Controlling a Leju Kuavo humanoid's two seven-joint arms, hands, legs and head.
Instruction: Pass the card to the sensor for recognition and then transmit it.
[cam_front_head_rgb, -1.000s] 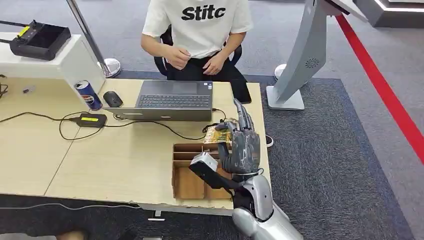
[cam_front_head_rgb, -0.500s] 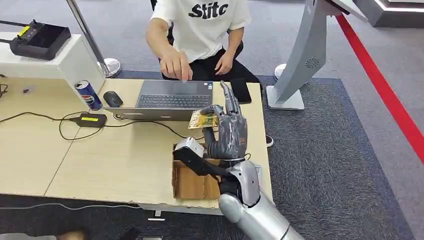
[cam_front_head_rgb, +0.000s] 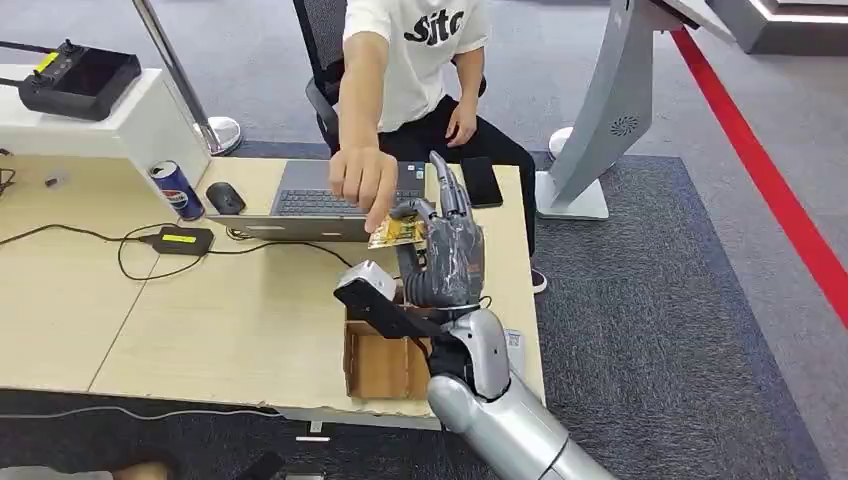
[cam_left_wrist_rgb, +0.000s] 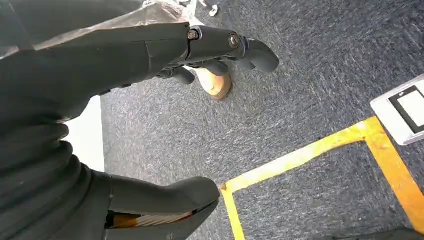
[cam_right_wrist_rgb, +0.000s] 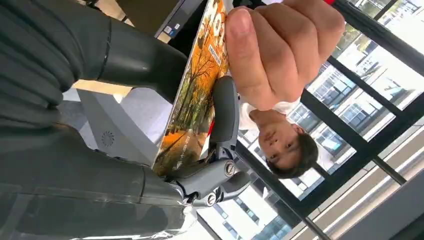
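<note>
A: Where does the card stand right now?

B: The card is up off the table, above the near edge of the laptop. The right robot hand pinches it between thumb and fingers, and the person's hand has reached across the laptop and closed on the card's far end. In the right wrist view the card sits between the grey thumb and the darker fingers, with the person's hand gripping the other end.

A: So the hand-over is under way?

B: It looks so. Both hold the card at once, so the passing stage appears to be at its last point. Whether the sensor step was completed cannot be told from these views; no sensor is plainly identifiable.

A: What is left?

B: Judging from the grip, the right robot hand has yet to release so the person can take the card away. After that the arm would need to draw back past the cardboard tray below it.

A: And the left robot hand?

B: The left robot hand hangs over grey carpet with yellow floor tape, fingers apart, holding nothing.
</note>
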